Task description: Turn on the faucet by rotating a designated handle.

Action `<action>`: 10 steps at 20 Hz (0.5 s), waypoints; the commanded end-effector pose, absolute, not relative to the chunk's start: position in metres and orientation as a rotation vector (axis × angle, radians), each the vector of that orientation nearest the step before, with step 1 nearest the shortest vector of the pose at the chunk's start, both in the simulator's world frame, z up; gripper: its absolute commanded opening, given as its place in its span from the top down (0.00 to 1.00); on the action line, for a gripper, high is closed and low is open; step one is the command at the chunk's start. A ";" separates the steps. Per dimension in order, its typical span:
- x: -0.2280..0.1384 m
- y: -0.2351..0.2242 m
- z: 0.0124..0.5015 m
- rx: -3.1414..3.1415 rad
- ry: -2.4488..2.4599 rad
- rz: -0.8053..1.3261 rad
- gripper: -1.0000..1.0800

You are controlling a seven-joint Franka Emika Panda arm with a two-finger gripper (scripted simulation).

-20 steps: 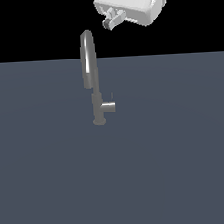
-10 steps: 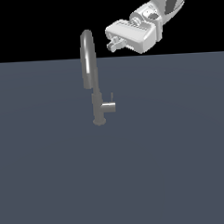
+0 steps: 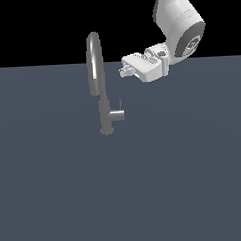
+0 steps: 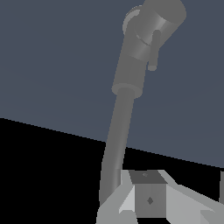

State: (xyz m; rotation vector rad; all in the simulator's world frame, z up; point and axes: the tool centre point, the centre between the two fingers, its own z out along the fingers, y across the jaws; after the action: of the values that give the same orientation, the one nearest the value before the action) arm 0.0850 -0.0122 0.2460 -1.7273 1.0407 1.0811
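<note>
Above the thin grey metal lever handle (image 3: 120, 104), the white gripper (image 3: 123, 70) is poised for reaching; its opening cannot be told.

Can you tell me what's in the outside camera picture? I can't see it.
A white robot gripper hangs beside a grey faucet with a tall arched spout, above its thin handle, touching nothing. The faucet stands on a plain dark grey surface.
</note>
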 end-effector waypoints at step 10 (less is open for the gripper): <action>0.116 -0.007 0.166 -1.372 1.150 1.205 1.00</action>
State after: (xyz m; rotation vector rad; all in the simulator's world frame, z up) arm 0.1131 -0.0080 0.1739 -1.4109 1.1397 1.1938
